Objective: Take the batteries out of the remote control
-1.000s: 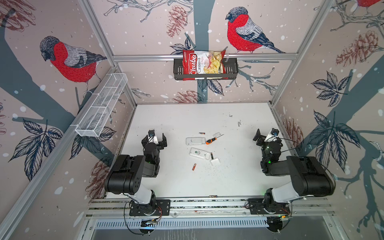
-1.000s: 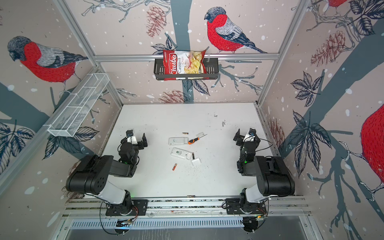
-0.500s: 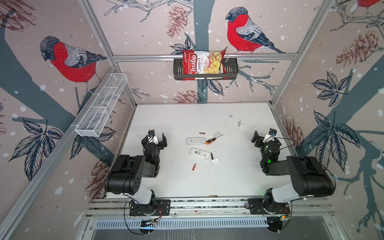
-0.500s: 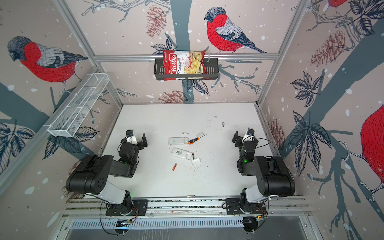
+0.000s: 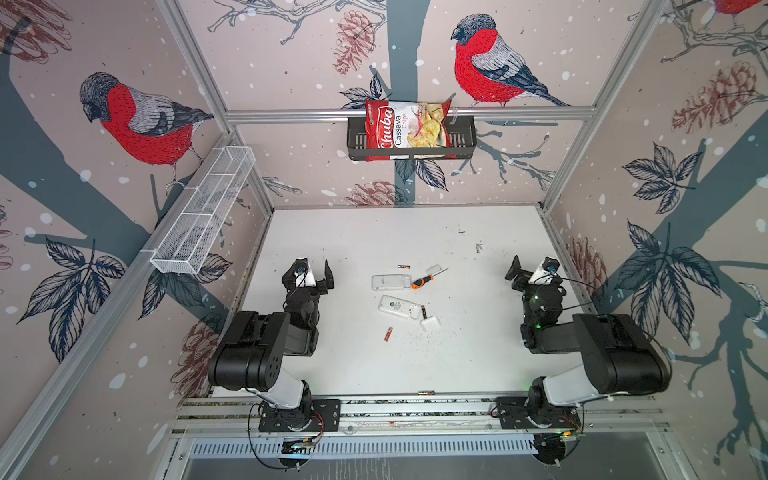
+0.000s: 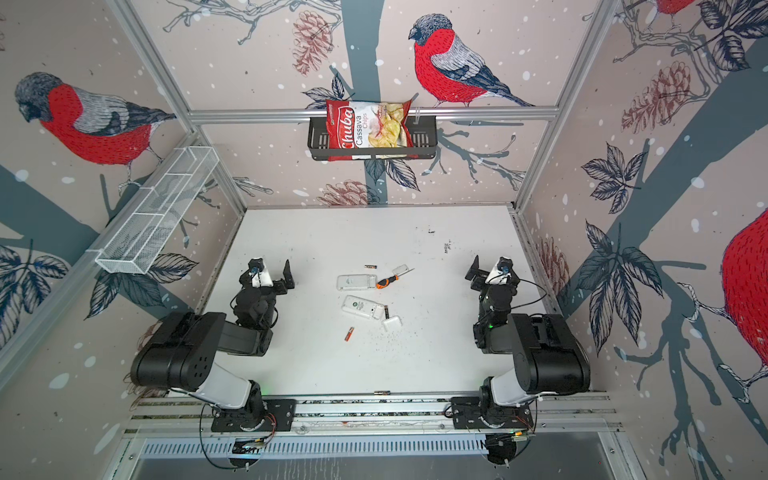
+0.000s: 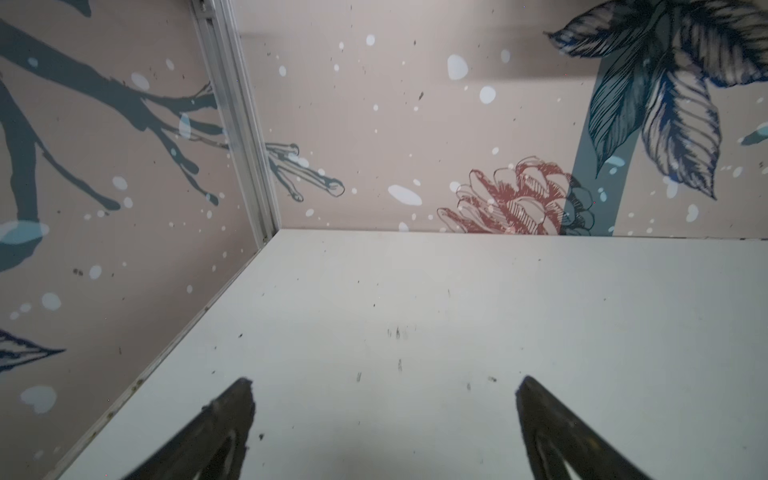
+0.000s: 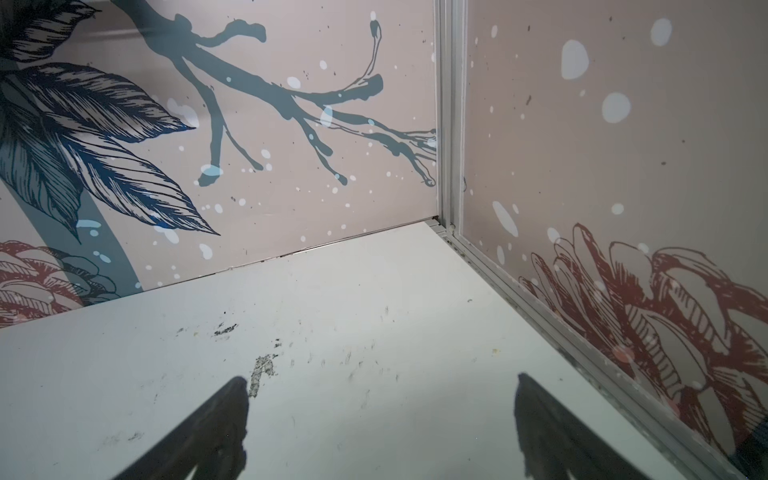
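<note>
Idling wide open, both empty: left gripper (image 7: 384,382), right gripper (image 8: 380,378); orange-red battery (image 5: 388,333) lies at left's 4 o'clock, right's 8.

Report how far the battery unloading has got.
Done: a battery cover lies off beside the nearer remote, and a black battery and an orange-red battery lie loose on the table.
In hand: nothing. The left gripper and right gripper are open and empty, away from the remotes.
Left: unclear; a dark battery lies loose just outside the nearer remote's open end. The farther remote is too small to judge.
</note>
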### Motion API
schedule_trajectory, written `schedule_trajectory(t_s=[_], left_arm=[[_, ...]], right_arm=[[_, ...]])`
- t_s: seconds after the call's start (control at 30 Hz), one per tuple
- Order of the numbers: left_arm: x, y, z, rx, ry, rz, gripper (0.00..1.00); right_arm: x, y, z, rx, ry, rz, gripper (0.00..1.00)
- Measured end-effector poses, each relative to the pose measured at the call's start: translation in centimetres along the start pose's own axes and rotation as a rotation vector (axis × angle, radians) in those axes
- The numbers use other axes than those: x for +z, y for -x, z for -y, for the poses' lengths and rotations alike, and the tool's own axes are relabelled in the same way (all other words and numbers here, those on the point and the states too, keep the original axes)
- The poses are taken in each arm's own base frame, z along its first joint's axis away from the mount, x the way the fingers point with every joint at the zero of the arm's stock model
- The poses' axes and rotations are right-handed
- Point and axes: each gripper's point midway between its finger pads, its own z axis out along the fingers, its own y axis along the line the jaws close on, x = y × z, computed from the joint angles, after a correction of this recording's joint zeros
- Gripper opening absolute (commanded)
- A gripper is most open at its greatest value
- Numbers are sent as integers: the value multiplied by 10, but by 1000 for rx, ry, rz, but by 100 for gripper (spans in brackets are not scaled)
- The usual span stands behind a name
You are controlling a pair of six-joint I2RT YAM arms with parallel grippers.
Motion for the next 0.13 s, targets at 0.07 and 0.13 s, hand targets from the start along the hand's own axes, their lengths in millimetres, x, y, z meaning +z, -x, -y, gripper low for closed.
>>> schedule_trajectory(t_s=[0.07, 0.13], left_arm=[[2, -9, -1, 6, 8, -40, 97], [2, -11, -3, 2, 15, -50, 97]], right_arm=[[-1, -17, 5, -13, -23, -59, 100], [3, -21, 4, -19, -24, -85, 99]])
